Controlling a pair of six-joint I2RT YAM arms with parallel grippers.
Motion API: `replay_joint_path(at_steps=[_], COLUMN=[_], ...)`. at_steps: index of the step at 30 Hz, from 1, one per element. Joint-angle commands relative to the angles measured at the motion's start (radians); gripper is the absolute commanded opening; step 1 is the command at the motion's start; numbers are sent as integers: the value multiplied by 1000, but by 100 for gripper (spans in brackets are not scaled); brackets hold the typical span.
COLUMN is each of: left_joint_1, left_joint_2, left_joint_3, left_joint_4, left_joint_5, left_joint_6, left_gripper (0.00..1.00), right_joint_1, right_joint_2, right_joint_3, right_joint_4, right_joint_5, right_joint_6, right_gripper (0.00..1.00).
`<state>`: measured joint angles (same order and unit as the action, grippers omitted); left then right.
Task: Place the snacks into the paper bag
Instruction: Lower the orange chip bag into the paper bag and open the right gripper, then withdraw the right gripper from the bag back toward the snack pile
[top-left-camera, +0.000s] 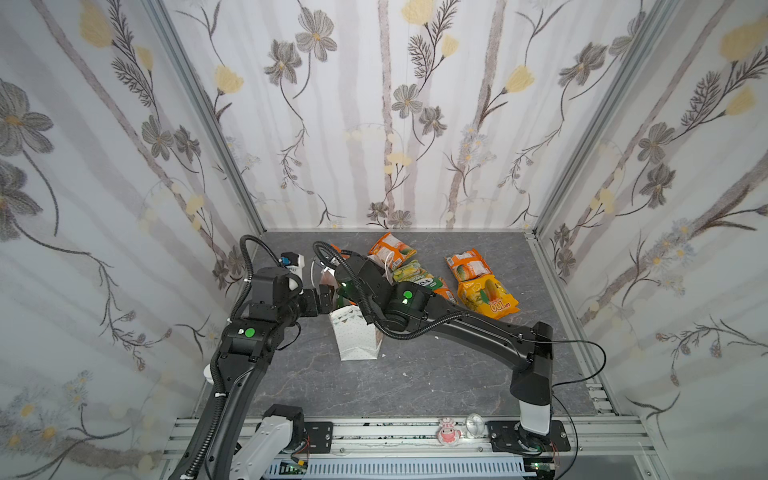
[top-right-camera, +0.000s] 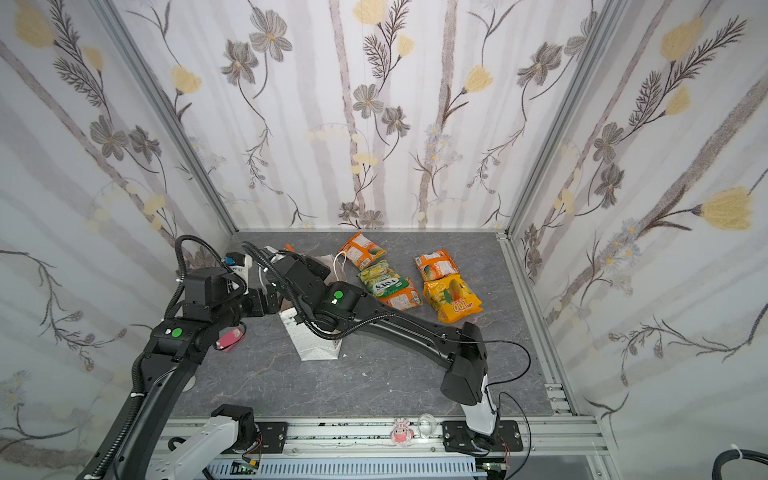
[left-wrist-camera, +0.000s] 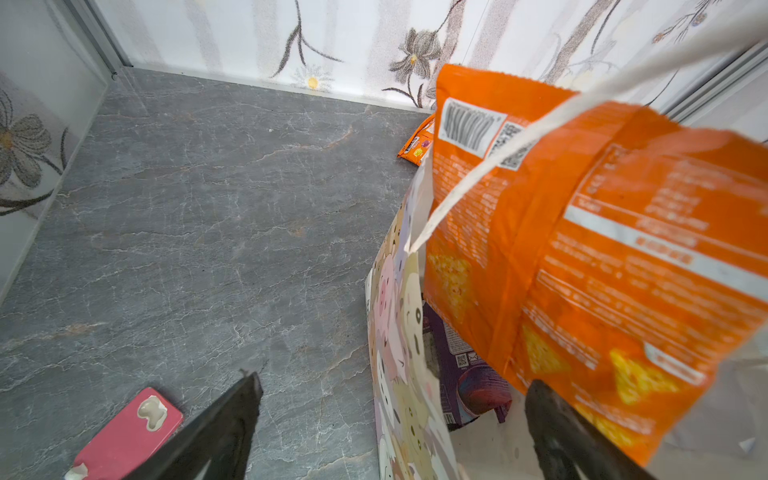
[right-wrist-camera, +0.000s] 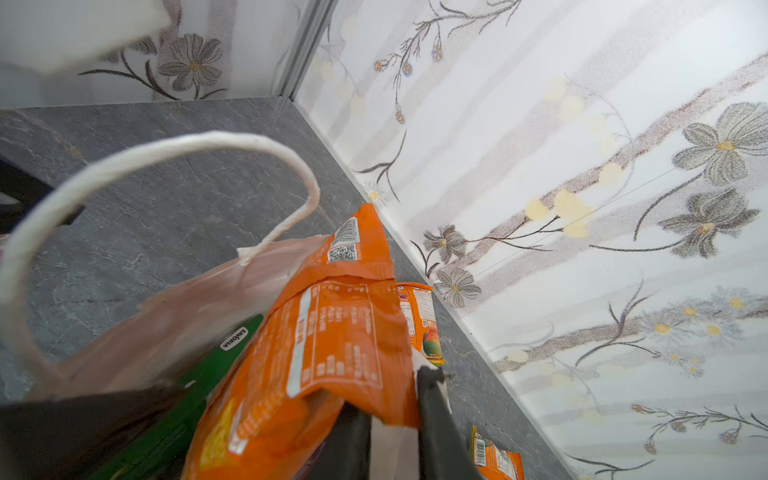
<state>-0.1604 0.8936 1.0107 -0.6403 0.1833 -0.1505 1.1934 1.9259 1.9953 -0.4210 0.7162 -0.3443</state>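
Upright in the mouth of the tall white dotted paper bag (top-left-camera: 357, 336): a crinkly orange foil packet (right-wrist-camera: 332, 332), its lower corner right at the right claw (right-wrist-camera: 390, 390). Narrow gap there, gripping or not impossible to tell. Left claw (left-wrist-camera: 395, 384) spread wide astride the bag's wall. Other orange, green and yellow foil packets (top-left-camera: 486, 297) loose on the grey marbled counter (top-left-camera: 415, 374), beyond the bag. Floral wallpaper walls (top-left-camera: 374, 104) on three sides.

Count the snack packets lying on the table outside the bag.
5, right of the bag: rear orange packet, green-yellow packet in front, half-covered orange packet under it, right orange packet, yellow packet in front of that. The right arm may hide others.
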Motion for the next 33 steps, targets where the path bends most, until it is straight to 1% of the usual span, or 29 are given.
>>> replay_joint_path(at_steps=[1, 5, 9, 13, 19, 22, 24, 25, 27, 29, 30, 33], left_joint_1=[-1, -1, -1, 0, -1, -1, -1, -1, -1, 0, -1, -1], left_joint_2=[7, 17, 25, 29, 31, 22, 10, 6, 0, -4, -4, 6], left_joint_3=[3, 6, 8, 9, 12, 8, 0, -1, -1, -1, 0, 8], left_joint_4=[8, 7, 5, 2, -1, -2, 0, 1, 4, 4, 5, 4], left_joint_5=[-11, -5, -1, -6, -11, -18, -26, -26, -24, -21, -22, -26], left_joint_6=[1, 1, 3, 3, 4, 6, 4, 5, 2, 3, 2, 6], left_gripper=[100, 99, 99, 99, 99, 98, 99, 98, 99, 98, 98, 98], right_joint_1=[5, 6, 8, 9, 3, -9, -18, -21, -22, -20, -22, -36], right_joint_2=[-36, -57, -70, -93, -202, -292, -379, -421, -499, -578, -617, -729], right_joint_3=[13, 14, 14, 14, -15, -109, -203, -259, -366, -471, -529, -701], right_joint_4=[-15, -32, -47, -58, -70, -56, -32, -20, 4, 2, -4, -12], right_joint_5=[17, 66, 39, -31, -219, -270, -259, -238, -158, -84, -65, -66], right_joint_6=[28, 13, 31, 78, 203, 268, 303, 322, 350, 418, 470, 590], right_gripper=[23, 29, 30, 30, 29, 30, 30, 30, 31, 32, 34, 37])
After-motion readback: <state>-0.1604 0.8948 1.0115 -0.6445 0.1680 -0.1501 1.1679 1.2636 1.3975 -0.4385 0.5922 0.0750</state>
